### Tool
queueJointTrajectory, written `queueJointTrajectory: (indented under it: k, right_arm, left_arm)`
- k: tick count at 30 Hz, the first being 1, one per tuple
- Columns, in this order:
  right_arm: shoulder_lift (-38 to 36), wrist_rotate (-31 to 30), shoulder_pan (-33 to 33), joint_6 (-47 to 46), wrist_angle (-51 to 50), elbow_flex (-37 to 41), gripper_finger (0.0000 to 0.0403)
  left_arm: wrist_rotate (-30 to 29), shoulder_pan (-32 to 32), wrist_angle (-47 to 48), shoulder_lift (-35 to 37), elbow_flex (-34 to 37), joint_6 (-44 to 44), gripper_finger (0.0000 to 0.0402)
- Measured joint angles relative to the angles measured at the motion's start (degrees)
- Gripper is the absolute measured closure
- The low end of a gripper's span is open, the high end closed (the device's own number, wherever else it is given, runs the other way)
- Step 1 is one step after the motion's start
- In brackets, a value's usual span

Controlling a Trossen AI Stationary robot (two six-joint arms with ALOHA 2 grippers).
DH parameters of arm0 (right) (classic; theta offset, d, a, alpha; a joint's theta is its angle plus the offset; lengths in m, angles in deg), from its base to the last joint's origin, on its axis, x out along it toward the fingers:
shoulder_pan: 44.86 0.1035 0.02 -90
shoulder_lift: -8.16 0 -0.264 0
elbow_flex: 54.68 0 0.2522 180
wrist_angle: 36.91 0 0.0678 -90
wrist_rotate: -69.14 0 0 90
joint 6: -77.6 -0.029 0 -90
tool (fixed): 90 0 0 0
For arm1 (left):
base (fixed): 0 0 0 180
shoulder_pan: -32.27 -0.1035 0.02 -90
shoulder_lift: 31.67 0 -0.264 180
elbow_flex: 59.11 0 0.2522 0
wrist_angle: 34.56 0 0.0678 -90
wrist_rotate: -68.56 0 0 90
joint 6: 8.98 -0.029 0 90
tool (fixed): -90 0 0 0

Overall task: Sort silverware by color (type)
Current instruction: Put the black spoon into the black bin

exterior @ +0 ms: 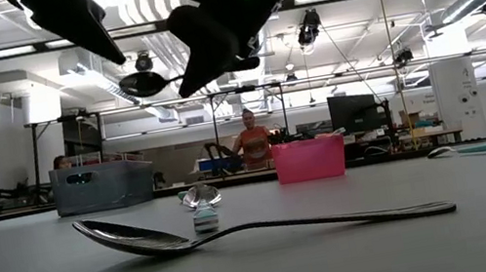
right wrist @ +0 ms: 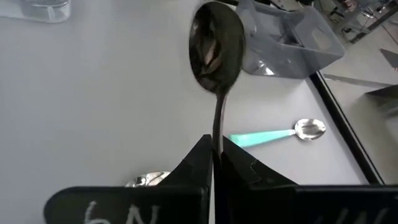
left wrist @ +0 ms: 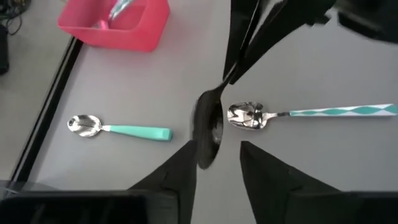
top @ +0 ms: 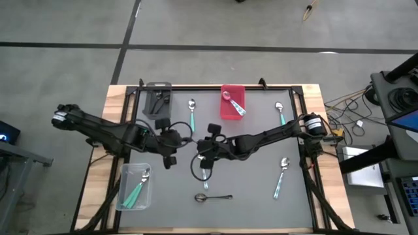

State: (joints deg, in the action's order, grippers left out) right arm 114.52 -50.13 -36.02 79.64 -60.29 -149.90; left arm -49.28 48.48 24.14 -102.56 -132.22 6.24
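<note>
Above the table's middle I see my right gripper clamped on a dark spoon, while my left gripper stands parted around its bowl. I count three bins: grey, red, clear. Loose on the table lie four teal-handled spoons and one more dark one.

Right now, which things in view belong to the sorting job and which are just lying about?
Job: held dark spoon in right gripper; loose dark spoon; teal-handled spoons; grey bin, red bin, clear bin.
Lying about: cables beside the table; monitor behind.
</note>
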Motion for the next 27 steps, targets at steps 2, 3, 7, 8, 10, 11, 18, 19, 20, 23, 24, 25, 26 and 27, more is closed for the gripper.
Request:
queueJointTrajectory:
  k: [2,3,7,8,10,11,18,19,20,23,24,25,26,27]
  right_arm:
    - [-0.5,0.1,-0.1,0.0,2.2,1.5,0.0394]
    - [-1.0,0.1,-0.2,0.1,3.7,2.4,0.0394]
    - [-3.4,0.1,-0.5,0.1,10.6,6.8,0.0394]
    - [-4.0,0.1,-0.6,0.1,12.5,8.2,0.0394]
    - [-5.1,0.2,-0.7,0.1,17.6,10.8,0.0394]
    - [-5.8,0.3,-0.7,0.2,20.1,12.3,0.0394]
    - [-7.4,2.7,-0.7,1.5,45.9,23.5,0.0394]
    - [-7.4,3.2,-0.6,1.5,49.5,24.9,0.0394]
    - [-7.4,3.8,-0.6,1.5,53.0,26.1,0.0394]
    - [-7.1,4.4,-0.6,1.6,62.6,28.6,0.0394]
    - [-7.0,4.9,-0.6,1.7,64.9,29.1,0.0394]
    - [-6.9,5.7,-0.6,1.9,67.1,29.5,0.0394]
    - [-6.9,6.4,-0.6,1.9,69.0,29.9,0.0394]
    - [-6.9,7.1,-0.6,1.9,71.1,30.2,0.0394]
  left_arm:
    - [-0.8,0.0,0.0,1.2,0.0,-0.6,0.0284]
    - [-1.7,0.1,0.0,1.8,0.0,-0.8,0.0279]
    - [-6.0,0.5,0.0,5.0,0.0,-1.2,0.0267]
    - [-6.9,0.6,0.0,5.8,0.0,-1.2,0.0265]
    - [-8.2,0.7,-0.1,7.6,0.0,-1.2,0.0264]
    - [-8.6,0.9,-0.2,8.4,0.1,-1.2,0.0264]
    - [-15.0,4.0,-5.6,14.4,1.7,-1.0,0.0265]
    - [-16.2,4.9,-7.7,15.2,2.5,-1.1,0.0265]
    - [-17.4,5.7,-9.9,15.9,3.3,-1.3,0.0265]
    - [-20.2,8.7,-18.3,17.0,7.0,-4.2,0.0265]
    - [-21.0,9.7,-21.8,17.3,8.5,-6.1,0.0265]
    - [-21.2,10.6,-25.1,17.5,10.0,-8.1,0.0265]
    - [-21.2,11.4,-28.8,17.7,11.7,-10.1,0.0265]
    - [-21.3,12.1,-32.3,17.8,13.3,-11.8,0.0265]
